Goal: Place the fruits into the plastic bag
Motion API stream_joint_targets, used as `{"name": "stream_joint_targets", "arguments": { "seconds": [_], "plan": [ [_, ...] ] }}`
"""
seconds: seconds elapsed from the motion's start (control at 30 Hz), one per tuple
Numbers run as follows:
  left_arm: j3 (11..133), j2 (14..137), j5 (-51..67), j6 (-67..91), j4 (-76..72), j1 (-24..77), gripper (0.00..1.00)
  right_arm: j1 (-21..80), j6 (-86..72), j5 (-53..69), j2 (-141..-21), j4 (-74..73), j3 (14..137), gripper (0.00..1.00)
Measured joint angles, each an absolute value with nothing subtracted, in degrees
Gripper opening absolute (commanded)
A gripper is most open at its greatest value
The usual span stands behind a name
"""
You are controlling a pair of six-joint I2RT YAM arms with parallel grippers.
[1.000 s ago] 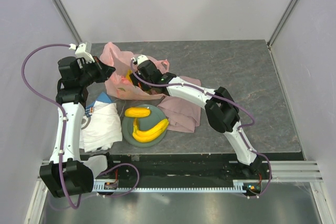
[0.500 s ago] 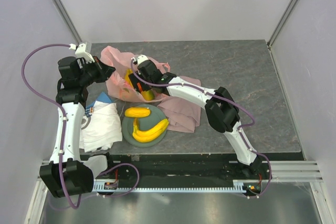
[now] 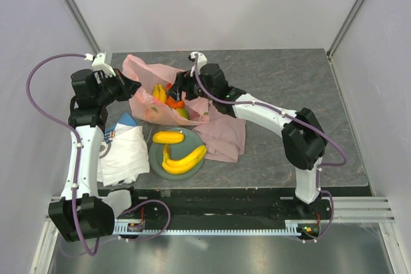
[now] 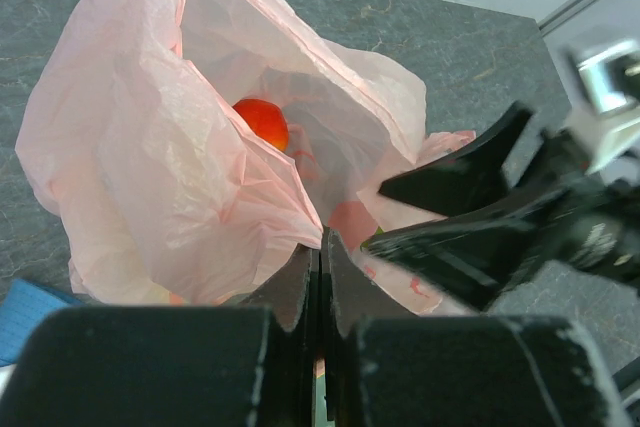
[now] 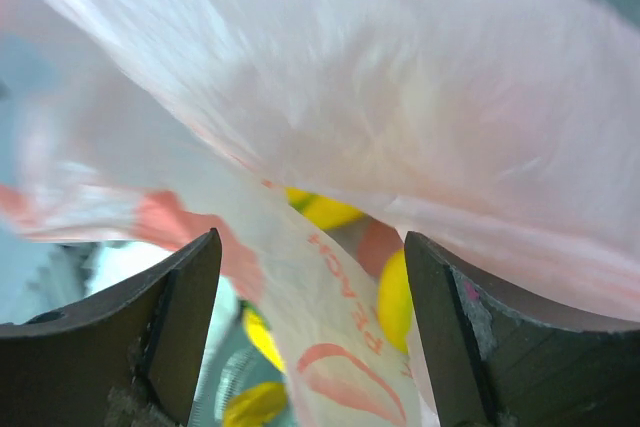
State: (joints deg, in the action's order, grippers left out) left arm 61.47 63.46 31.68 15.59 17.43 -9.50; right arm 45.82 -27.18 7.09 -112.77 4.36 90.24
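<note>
The pale-pink plastic bag [image 3: 144,97] lies at the back left with its mouth held open. My left gripper [image 3: 131,86] is shut on the bag's near rim [image 4: 300,217]. My right gripper [image 3: 178,89] is open at the bag's right side, with bag film [image 5: 330,277] between its fingers [image 4: 450,187]. Inside the bag I see a yellow fruit [image 3: 158,92], an orange-red round fruit [image 3: 172,101] [image 4: 262,122] and a green-yellow fruit [image 3: 183,113]. A bunch of bananas [image 3: 185,160] and a yellow oblong fruit [image 3: 168,137] lie on the grey-green plate [image 3: 155,158].
A dusty-pink cloth [image 3: 225,136] lies right of the plate, partly under the bag. A white cloth [image 3: 125,155] and a blue item [image 3: 123,122] lie left of the plate. The grey tabletop [image 3: 295,88] extends to the right.
My right gripper has risen at the bag's mouth, its arm swinging right. Orange and green-yellow fruits now show in the bag. The left gripper has not moved.
</note>
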Motion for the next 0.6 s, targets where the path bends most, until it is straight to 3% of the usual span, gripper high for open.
{"name": "stream_joint_targets", "arguments": {
  "seconds": [0.27,0.6],
  "plan": [
    [61.47,63.46,31.68,15.62,17.43,-9.5,0.02,45.28,-28.73,19.4,-103.26,21.91,79.75,0.8],
    [61.47,63.46,31.66,15.62,17.41,-9.5,0.02,58.43,-11.22,14.59,-92.71,13.67,71.35,0.82]
  ]
}}
